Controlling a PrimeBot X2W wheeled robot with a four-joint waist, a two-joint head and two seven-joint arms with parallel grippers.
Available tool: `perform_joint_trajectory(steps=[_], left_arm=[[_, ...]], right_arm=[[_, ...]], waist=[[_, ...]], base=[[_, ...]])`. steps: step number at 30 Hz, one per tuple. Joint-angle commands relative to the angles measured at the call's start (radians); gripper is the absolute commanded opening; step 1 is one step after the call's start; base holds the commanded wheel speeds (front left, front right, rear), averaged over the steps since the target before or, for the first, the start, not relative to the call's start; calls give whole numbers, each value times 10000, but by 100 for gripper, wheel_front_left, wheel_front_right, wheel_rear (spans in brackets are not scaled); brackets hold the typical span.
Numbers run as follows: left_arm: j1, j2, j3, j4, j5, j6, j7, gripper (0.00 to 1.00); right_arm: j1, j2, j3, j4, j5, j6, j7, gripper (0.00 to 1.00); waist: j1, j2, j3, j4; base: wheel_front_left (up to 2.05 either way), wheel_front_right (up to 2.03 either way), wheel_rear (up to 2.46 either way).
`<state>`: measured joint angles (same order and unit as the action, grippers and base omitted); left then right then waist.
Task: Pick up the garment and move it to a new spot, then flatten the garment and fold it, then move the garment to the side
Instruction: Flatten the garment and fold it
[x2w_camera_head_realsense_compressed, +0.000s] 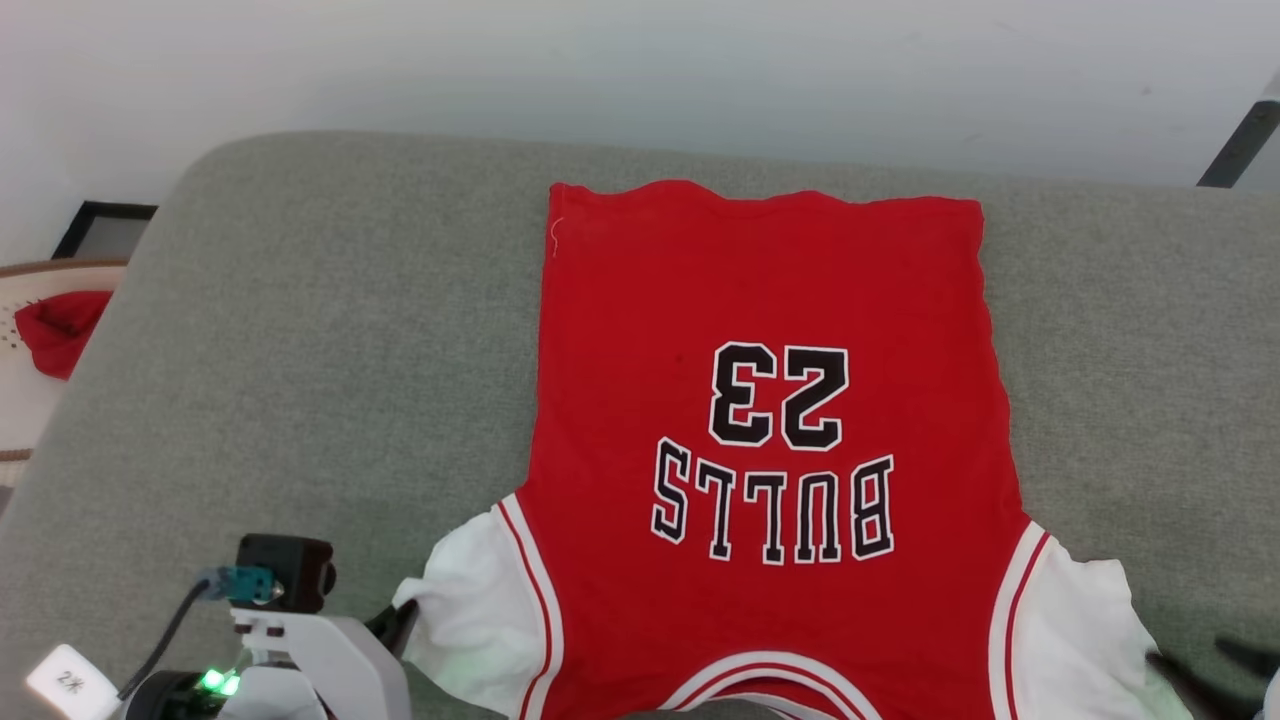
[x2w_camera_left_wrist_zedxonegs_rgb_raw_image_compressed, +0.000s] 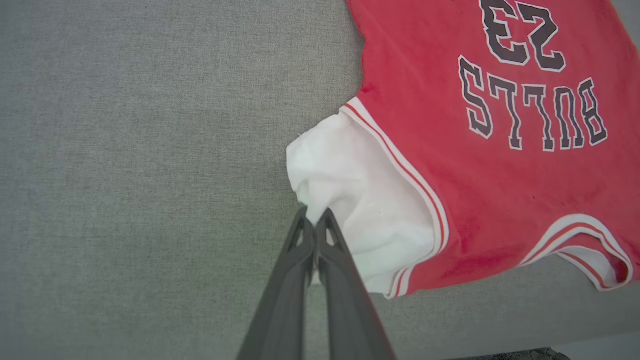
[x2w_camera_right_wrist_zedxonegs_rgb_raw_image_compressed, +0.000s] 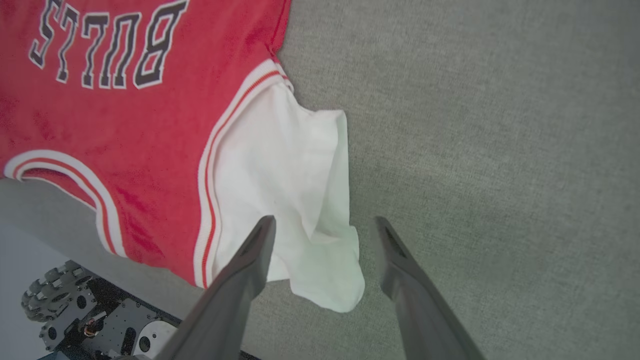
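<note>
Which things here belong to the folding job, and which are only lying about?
For the job: garment on the grey cushion; left gripper shut on its sleeve; right gripper open.
Lying about: small red cloth; black frame.

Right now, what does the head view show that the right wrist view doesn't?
Head view, not the right wrist view: the number 23, the far hem of the garment, a small red cloth at the left edge. Right wrist view, not the head view: the robot's wheeled base, off the grey cushion. Both: the BULLS lettering, that cushion, and the open right gripper at a white sleeve.
</note>
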<state>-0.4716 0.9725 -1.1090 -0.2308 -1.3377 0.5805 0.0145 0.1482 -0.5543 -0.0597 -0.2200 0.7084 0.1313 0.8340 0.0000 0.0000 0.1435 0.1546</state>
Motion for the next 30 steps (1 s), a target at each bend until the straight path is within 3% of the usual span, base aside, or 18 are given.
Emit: perform_joint_trajectory(steps=[1,7,12,30], left_arm=[[-49,-94,5,68,79,-37,-94,0],[-131,-492,-45,397,271,-176,-332,0],[-267,-850,-140,607,432,-312,-385,0],[-1436,-2647,-540,1671,1115,-1372,-333,0]], right_arm=[[-190,106,-127,-176,-140,-10,41,100],[-1237,216,-354,-1102,-458,-9,-114,100],[-2958,-27,42,-672,-760,-9,-516,100],[-9223,-1036,1899,5283,-1276,-9,-1070,100]], waist=[[0,0,52,18],[0,0,322,147],[0,0,626,413],[0,0,2276,2420]], base=[[0,0,0],[0,0,0],[0,0,0],[0,0,0]])
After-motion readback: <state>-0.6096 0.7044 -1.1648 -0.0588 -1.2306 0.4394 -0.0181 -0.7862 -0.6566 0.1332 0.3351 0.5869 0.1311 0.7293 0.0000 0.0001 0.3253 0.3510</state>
